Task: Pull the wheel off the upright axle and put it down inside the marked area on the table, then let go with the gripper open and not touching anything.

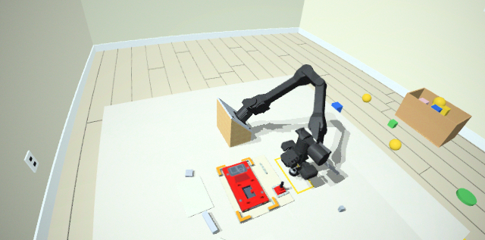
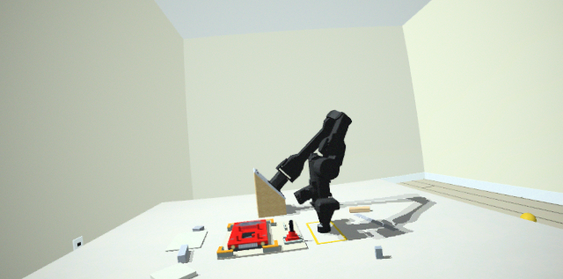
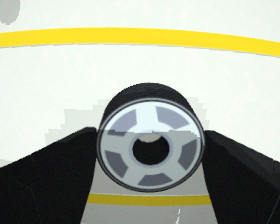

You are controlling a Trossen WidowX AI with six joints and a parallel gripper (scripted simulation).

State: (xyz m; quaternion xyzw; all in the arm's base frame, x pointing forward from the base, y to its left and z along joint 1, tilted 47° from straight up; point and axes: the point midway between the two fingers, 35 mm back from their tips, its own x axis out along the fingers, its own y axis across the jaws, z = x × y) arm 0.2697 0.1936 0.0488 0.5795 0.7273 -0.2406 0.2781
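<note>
The wheel [image 1: 292, 172] [image 2: 324, 229] [image 3: 151, 172] has a black tyre and a grey-white hub with a centre hole. My gripper [image 3: 150, 140] is shut on the wheel, one finger on each side of it. The wheel is low over the yellow outline of the marked area [image 1: 286, 176] [image 2: 332, 241] [image 3: 101, 36], and appears within it. Whether its underside touches the table cannot be told. The upright axle [image 1: 282, 185] [image 2: 290, 225] is black and bare on a red base, left of the outline. My arm hides part of the outline in the top view.
A red car body [image 1: 246, 187] [image 2: 248, 234] lies on a cream board with orange corner brackets, left of the axle. A small grey block [image 1: 341, 208] [image 2: 378, 252] stands in front and to the right. A wooden piece [image 2: 360, 209] lies behind the marked area.
</note>
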